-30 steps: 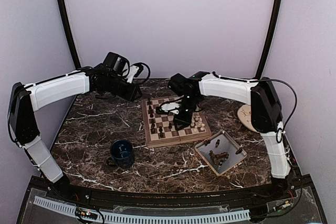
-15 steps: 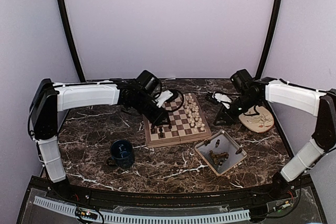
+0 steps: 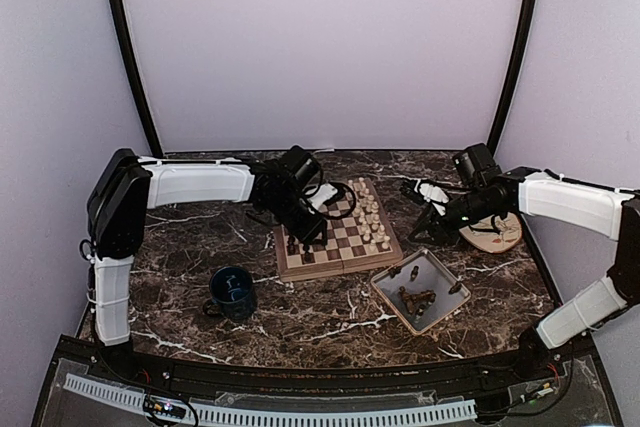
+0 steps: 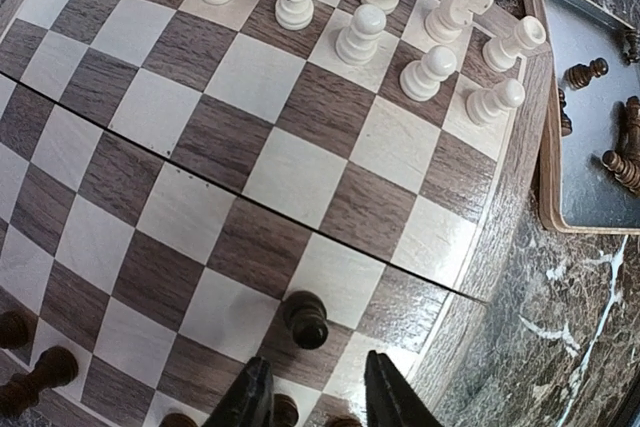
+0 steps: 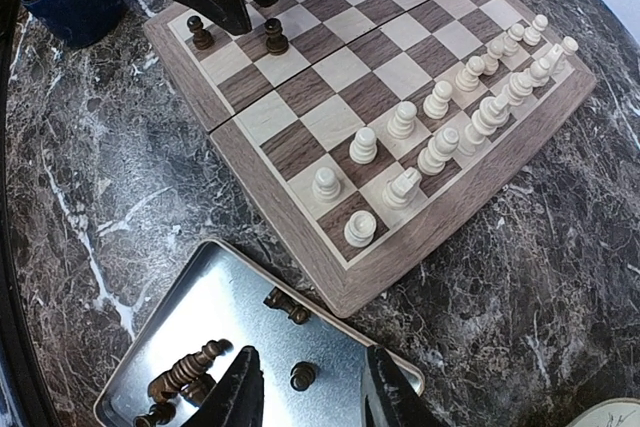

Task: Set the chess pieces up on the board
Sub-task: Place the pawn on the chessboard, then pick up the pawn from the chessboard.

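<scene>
Where the board sits: the board point(image 3: 335, 269) lies flat at the middle of the marble worktop point(image 3: 170, 247), with a blue mug point(image 3: 233, 292) to its near left and a grey tray point(image 3: 385, 292) to its near right.
White pieces: the white pieces point(image 5: 440, 137) stand upright in two rows along the board edge nearer the right arm.
Dark pieces on board: a few stand at the opposite edge, under the left arm. One dark pawn point(image 4: 305, 319) stands just ahead of that arm's fingertips.
Dark pieces in tray: several loose dark pieces point(image 5: 185, 372) lie in the tray, most of them tipped on their sides.
Left hand: the left hand point(image 4: 315, 359) hangs low over the dark end of the board, its fingers apart and nothing between them.
Right hand: the right hand point(image 5: 310, 352) is raised to the right of the board, above the tray, its fingers apart and empty.
Plate: a round beige plate point(image 3: 495, 232) rests near the worktop's right edge, under the right arm.
</scene>
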You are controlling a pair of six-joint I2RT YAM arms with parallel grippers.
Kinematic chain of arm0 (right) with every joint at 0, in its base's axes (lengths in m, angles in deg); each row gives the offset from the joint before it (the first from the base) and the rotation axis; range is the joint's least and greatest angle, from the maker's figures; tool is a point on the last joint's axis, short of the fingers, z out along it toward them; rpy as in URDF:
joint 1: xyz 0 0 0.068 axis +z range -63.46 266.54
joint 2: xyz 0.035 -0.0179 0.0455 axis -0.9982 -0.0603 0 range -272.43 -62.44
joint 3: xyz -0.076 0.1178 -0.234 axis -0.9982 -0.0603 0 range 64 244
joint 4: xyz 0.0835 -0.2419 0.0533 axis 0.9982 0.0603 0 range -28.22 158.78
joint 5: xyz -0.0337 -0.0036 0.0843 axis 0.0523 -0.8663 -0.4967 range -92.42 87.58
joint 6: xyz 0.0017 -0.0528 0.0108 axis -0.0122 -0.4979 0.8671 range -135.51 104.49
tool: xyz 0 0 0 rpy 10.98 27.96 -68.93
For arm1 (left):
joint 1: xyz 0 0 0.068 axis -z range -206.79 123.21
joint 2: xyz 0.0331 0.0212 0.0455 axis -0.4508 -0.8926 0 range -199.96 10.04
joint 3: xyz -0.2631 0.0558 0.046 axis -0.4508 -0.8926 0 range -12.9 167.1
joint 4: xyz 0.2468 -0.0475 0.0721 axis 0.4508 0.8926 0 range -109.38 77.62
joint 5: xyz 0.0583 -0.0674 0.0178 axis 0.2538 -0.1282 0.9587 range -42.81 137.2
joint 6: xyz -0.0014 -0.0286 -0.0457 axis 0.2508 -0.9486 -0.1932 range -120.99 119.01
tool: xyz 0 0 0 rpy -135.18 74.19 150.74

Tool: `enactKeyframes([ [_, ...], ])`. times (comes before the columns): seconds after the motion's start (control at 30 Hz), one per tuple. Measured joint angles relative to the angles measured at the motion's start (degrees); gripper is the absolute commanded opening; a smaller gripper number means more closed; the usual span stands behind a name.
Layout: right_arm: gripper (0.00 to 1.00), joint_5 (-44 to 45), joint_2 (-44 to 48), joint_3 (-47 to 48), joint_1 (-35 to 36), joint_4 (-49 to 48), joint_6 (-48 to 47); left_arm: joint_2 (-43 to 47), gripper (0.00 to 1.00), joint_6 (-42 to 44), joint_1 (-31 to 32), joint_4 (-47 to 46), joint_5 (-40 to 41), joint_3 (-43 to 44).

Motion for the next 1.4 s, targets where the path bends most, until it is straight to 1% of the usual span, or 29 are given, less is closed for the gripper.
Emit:
enactKeyframes([
  [0.2, 0.34, 0.02, -0.20, 0.00, 0.00, -0.15, -0.35, -2.47, 0.32, -0.59, 0.00, -0.04, 0.24, 2.78],
  [0.37, 0.34, 0.02, -0.39, 0.00, -0.02, -0.17, -0.61, -4.39, 0.24, -0.98, 0.00, 0.04, 0.26, 4.68],
  [0.67, 0.34, 0.07, -1.42, 0.00, -0.02, -0.13, -1.29, -5.40, 0.10, -0.85, 0.00, 1.27, 1.33, 5.07],
  [0.83, 0.34, 0.07, -1.86, 0.00, -0.02, -0.11, -1.29, -5.42, 0.04, -0.63, 0.00, 2.16, 2.54, 6.10],
  [0.97, 0.34, 0.07, -1.90, 0.00, -0.02, -0.11, -1.31, -5.42, 0.02, -0.07, -0.02, 3.04, 4.11, 6.82],
  [1.4, 0.34, 0.09, -3.34, 0.00, -0.02, -0.02, -1.44, -5.40, 0.02, 3.10, -1.95, 8.44, 6.58, 7.39],
])
